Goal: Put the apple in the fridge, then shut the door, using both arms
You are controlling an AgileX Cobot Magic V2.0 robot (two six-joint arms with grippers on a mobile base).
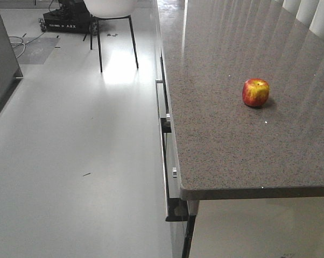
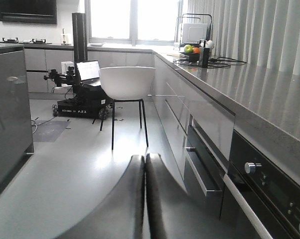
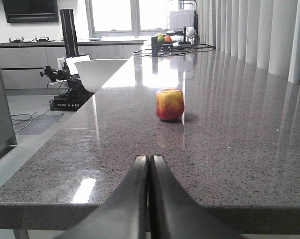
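One apple [image 3: 169, 104] on countertop [image 3: 229, 149], well ahead of closed right claw [image 3: 149, 159]

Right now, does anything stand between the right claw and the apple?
Nothing visible does. In the right wrist view, only bare countertop lies between the shut right claw and the apple.

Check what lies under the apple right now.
The apple rests directly on the speckled grey countertop; no plate or mat shows around it. The contact spot itself is covered by the fruit.
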